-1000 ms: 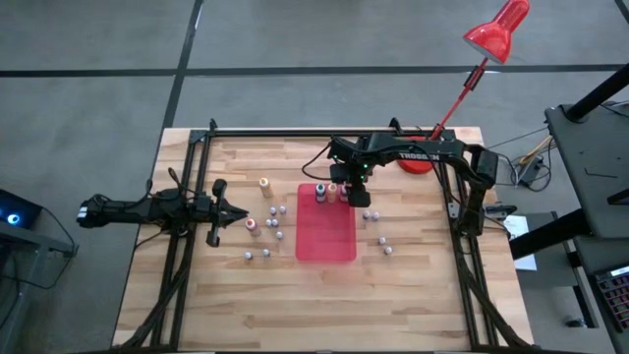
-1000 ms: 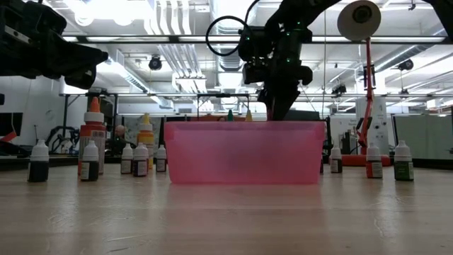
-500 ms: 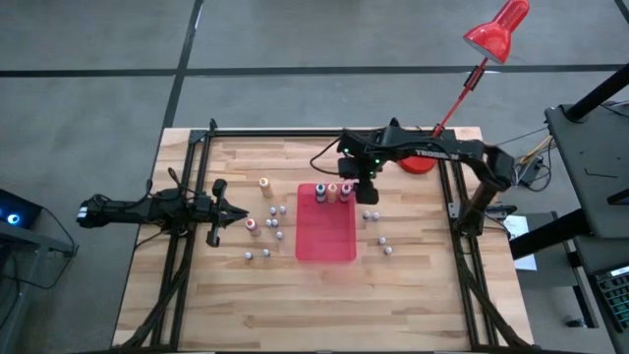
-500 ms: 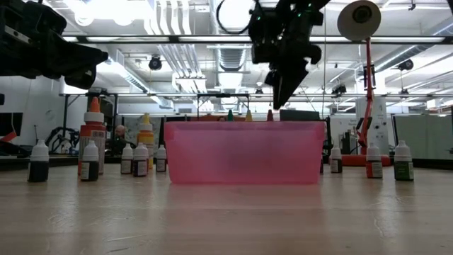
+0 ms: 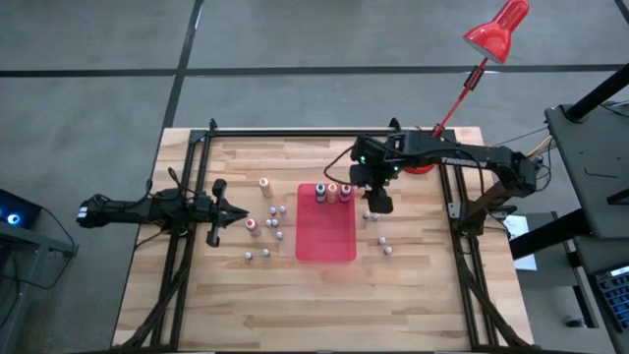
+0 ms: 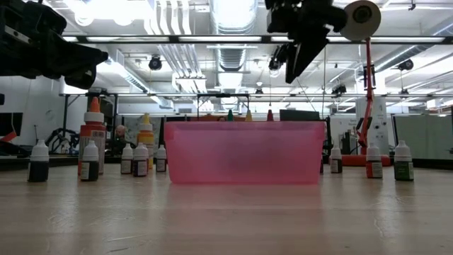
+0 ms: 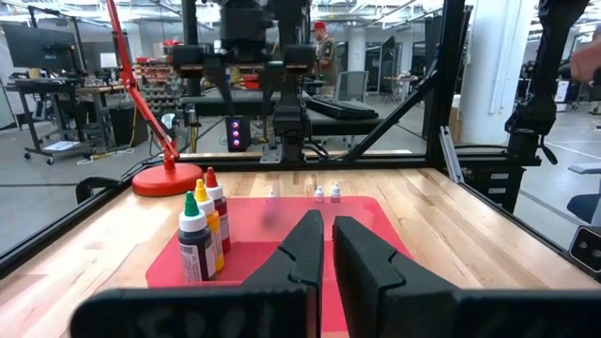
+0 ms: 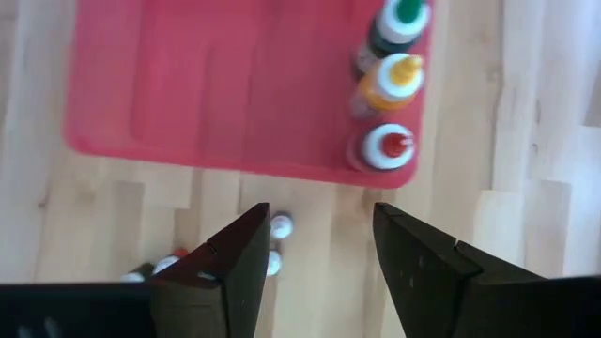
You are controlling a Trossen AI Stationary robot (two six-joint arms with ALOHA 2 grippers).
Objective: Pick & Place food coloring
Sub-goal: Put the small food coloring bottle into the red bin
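Wooden surface (image 5: 295, 285) carried a red tray (image 5: 326, 241) with three bottles (image 5: 332, 192). Right gripper (image 5: 379, 205), jaws released and empty, was poised between picks above loose bottles (image 5: 371, 215); descent would be needed next. Left gripper (image 5: 224, 210) waited clenched.

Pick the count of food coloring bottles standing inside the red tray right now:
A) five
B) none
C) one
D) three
D: the high view shows three bottles lined up along the far edge of the red tray: a green-capped bottle, an orange-capped bottle and a red-capped bottle; the rest stand on the table around the tray.
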